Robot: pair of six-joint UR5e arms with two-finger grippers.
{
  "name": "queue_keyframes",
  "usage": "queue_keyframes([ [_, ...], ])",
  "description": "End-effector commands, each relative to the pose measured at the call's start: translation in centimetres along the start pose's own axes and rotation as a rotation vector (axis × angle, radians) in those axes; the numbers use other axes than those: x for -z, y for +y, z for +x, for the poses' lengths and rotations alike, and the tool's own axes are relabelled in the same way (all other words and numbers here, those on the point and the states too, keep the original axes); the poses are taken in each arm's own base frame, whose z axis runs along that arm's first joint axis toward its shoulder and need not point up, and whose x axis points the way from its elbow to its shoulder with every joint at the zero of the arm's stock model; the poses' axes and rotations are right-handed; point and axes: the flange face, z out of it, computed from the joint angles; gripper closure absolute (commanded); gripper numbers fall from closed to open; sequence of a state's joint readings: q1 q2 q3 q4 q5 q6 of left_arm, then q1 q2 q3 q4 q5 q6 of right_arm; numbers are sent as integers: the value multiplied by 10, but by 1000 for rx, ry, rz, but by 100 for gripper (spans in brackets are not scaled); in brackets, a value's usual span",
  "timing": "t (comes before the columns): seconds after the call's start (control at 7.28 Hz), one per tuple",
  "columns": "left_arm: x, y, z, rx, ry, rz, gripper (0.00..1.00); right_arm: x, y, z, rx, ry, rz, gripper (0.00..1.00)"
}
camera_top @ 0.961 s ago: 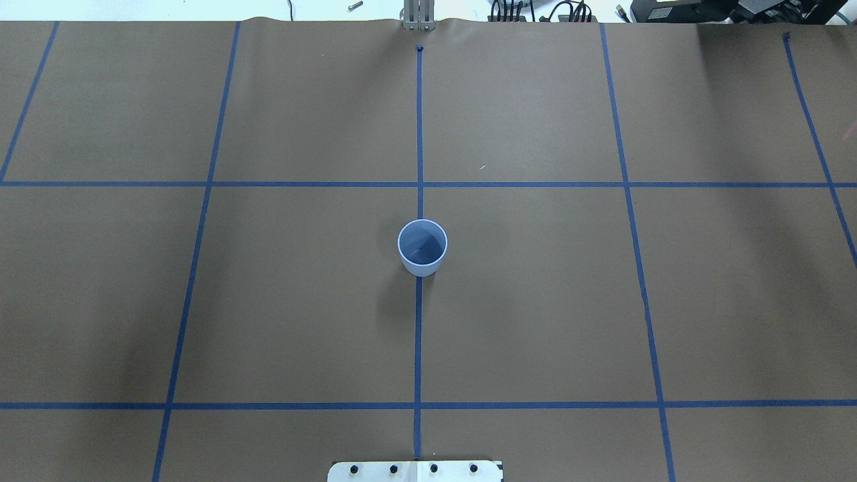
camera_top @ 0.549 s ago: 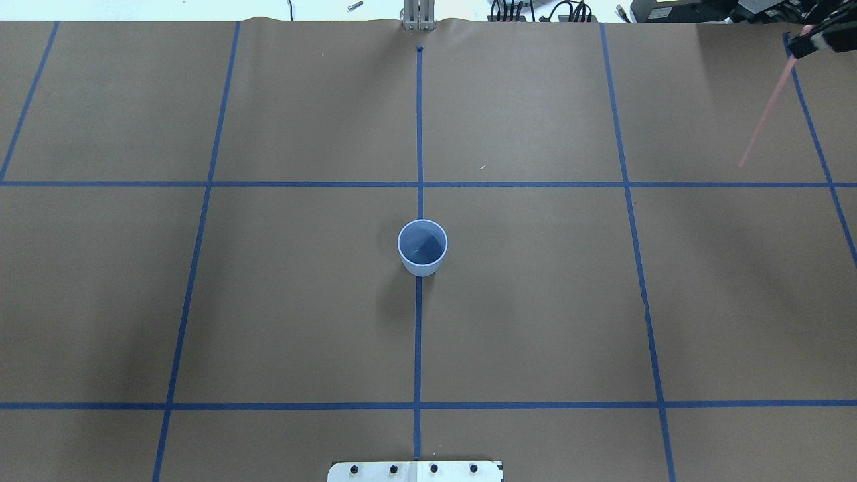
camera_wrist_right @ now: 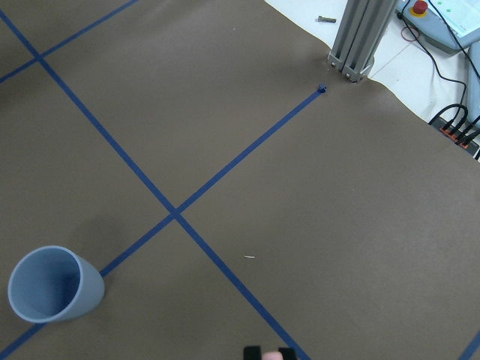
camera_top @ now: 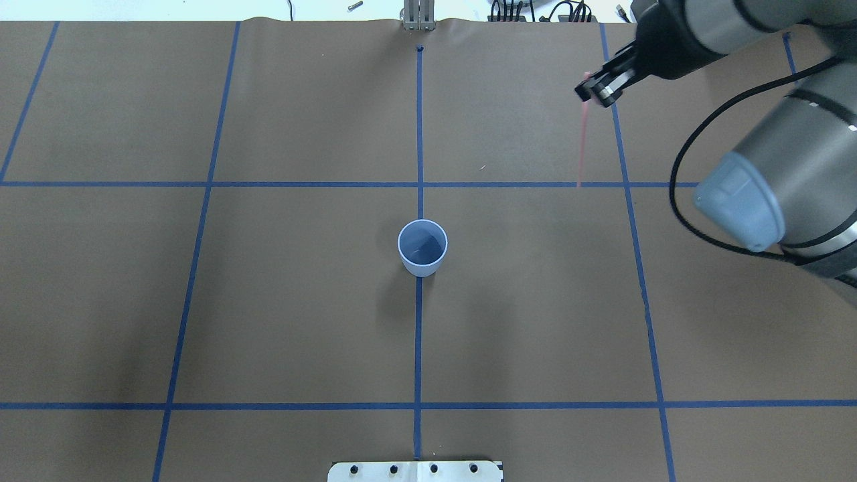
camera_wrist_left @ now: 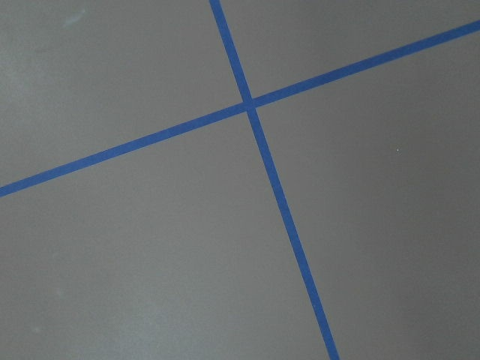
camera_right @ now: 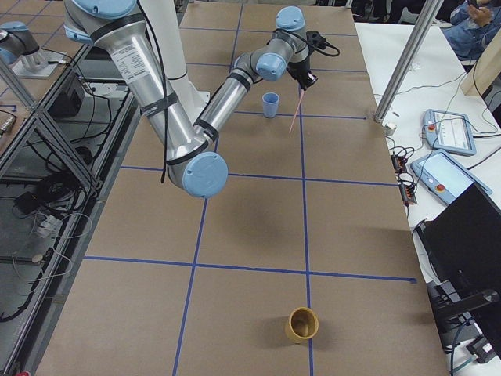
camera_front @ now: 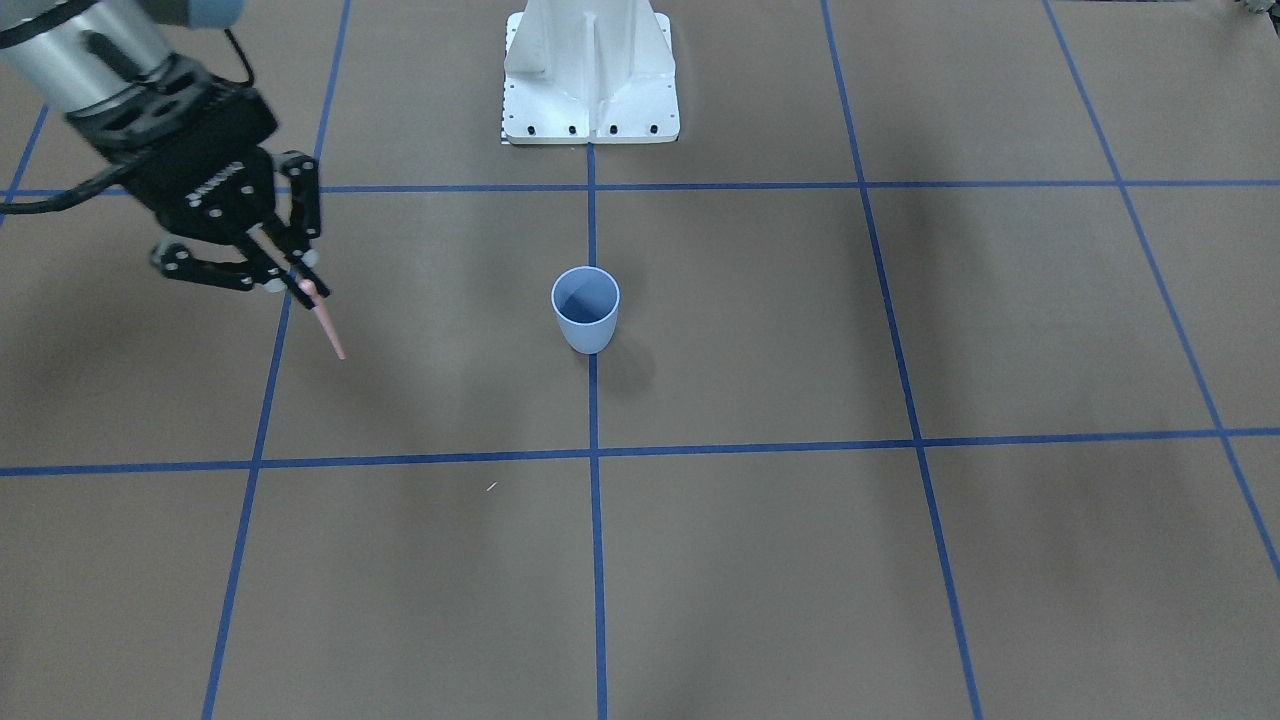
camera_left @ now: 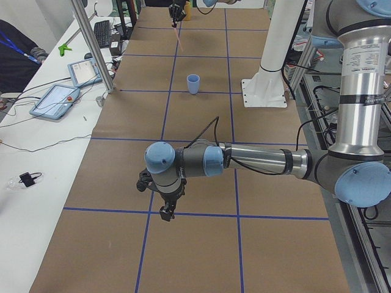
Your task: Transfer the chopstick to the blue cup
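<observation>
The right gripper (camera_top: 596, 89) is clamped on the top end of the chopstick (camera_top: 580, 148). The stick hangs down, slightly tilted, over the table (camera_top: 268, 301), right of and farther out than the blue cup (camera_top: 422, 248), which stands upright on the centre tape line (camera_top: 418, 335). The held end is hidden inside the grip, and the wrist view shows only a blurred pink stub. The left gripper (camera_left: 165, 212) hangs over the table's left end, seen only small and side-on, so I cannot tell whether its pincer is apart or together.
</observation>
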State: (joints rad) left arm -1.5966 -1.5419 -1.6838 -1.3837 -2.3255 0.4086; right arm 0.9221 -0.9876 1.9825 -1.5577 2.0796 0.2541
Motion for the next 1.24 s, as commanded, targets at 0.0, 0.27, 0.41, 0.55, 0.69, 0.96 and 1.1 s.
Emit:
queue_keyframes([
  [0.0, -4, 5, -2, 8, 3, -7, 0, -3, -63, -95, -7, 44, -71, 100],
  [0.27, -5, 6, -3, 10, 4, -9, 0, -15, -137, -151, -110, 68, -109, 100],
  [0.41, -5, 6, -3, 11, 4, -10, 0, -20, -168, -179, -128, 96, -160, 100],
  [0.55, -7, 6, -4, 13, 5, -12, 0, -25, -195, -209, -179, 107, -223, 100],
  [0.69, -7, 7, -5, 14, 6, -13, 0, -38, -209, -234, -219, 119, -260, 100],
  [0.96, -9, 7, -6, 15, 7, -15, 1, -66, -202, -245, -189, 186, -270, 100],
  [1.1, -9, 8, -6, 16, 7, -16, 0, -77, -194, -242, -178, 193, -283, 100],
])
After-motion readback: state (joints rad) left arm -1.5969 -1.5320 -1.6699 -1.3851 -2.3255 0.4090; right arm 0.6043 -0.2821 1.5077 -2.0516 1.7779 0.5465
